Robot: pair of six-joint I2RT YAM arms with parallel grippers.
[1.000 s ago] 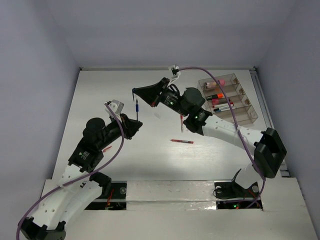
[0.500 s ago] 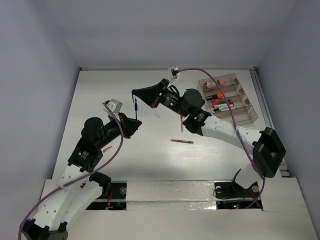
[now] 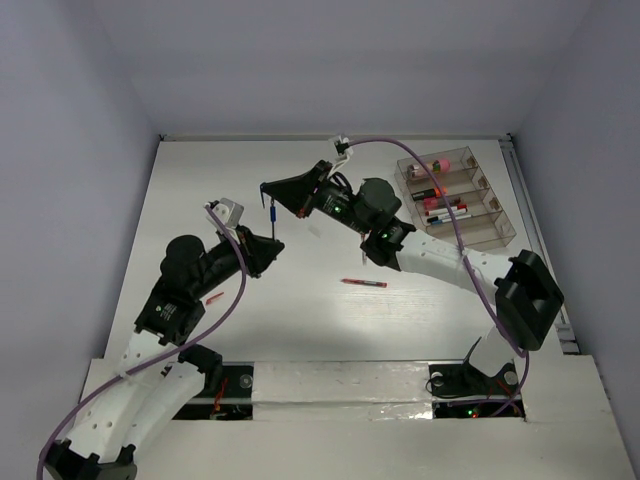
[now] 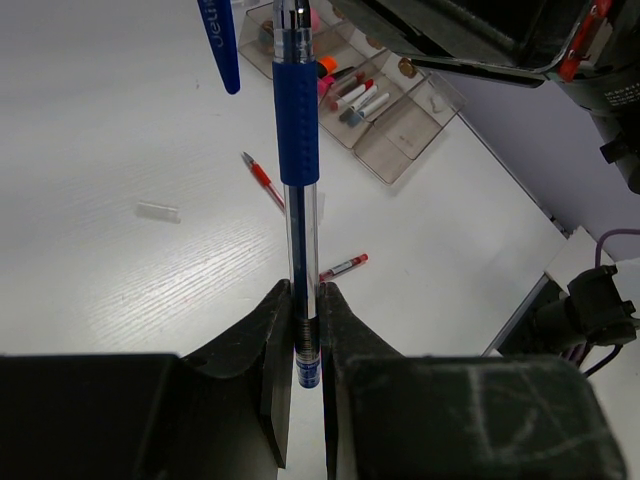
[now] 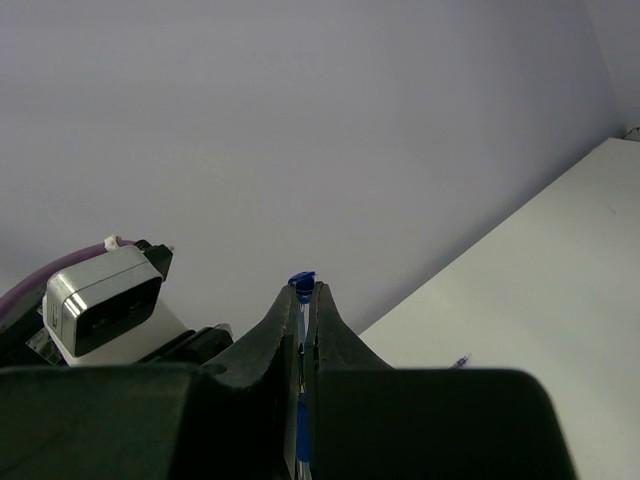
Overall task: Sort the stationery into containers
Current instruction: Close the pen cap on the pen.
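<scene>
Stationery lies partly in the clear organiser (image 3: 492, 230), well to the right of the right claw. The left wrist view shows a blue pen (image 4: 298, 130) upright, clamped at its lower end by the left claw (image 4: 305, 292), with a blue cap (image 4: 218, 45) apart, just beside its tip. The right wrist view shows the right claw (image 5: 303, 292) pinched tight on that cap. Overhead, both arms bend inward, claws nearly meeting.

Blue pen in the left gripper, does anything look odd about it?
Yes: the blue pen is held by its rear end in the left gripper with its cap off; the right gripper pinches the cap just beside the pen's tip.
</scene>
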